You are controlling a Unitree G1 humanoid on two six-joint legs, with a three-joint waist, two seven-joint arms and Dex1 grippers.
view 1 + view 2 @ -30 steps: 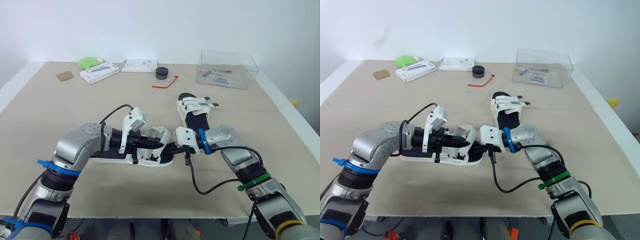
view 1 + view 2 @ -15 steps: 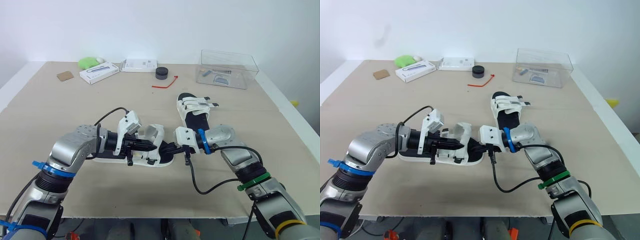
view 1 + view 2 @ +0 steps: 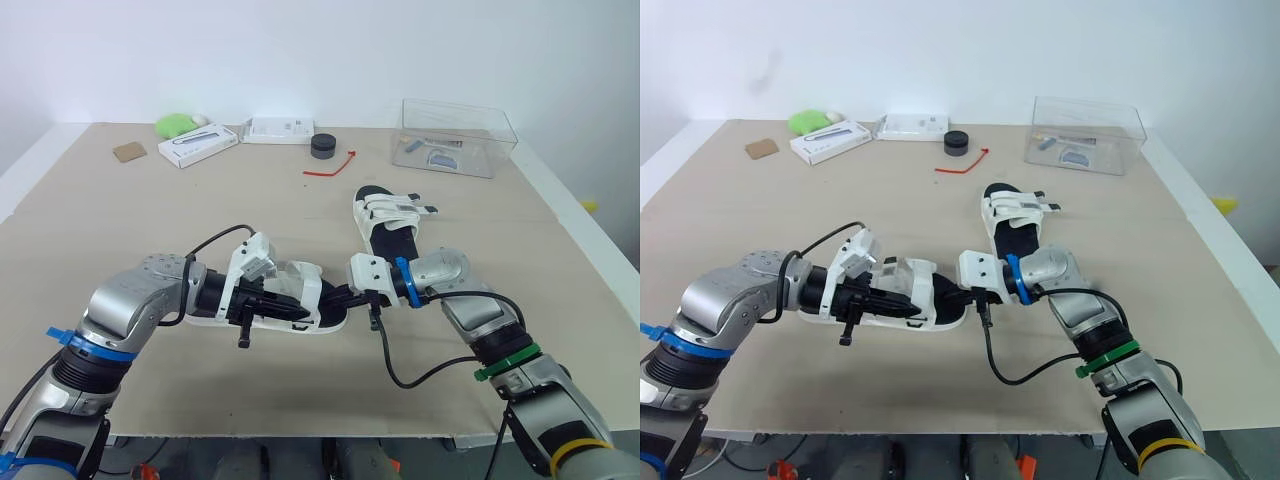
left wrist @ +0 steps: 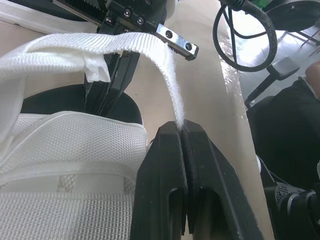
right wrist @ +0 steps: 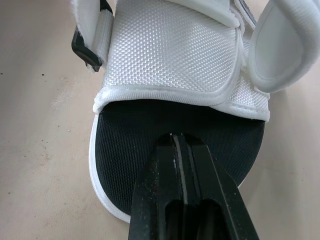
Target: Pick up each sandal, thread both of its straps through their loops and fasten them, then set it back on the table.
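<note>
At the near middle of the bench, the left jaws are clamped on the free end of a white woven strap, which arcs away from them back to the upper of the near sandal. The right jaws are pressed together, their tips on the black footbed at that sandal's right end, seemingly pinning it flat to the bench.

Over the last second the left arm has swung toward the near left. Its jaws are still roughly level with the top of the upper, and the strap end has come with them. The right arm has not shifted. This looks like the strap being drawn out through its loop. It is not yet folded back and pressed shut, so fastening this sandal remains to be done.

The far sandal lies apart, its straps lying across the upper.

No brand shows on either sandal, and the print on the white boxes at the far left is too small to read
</note>
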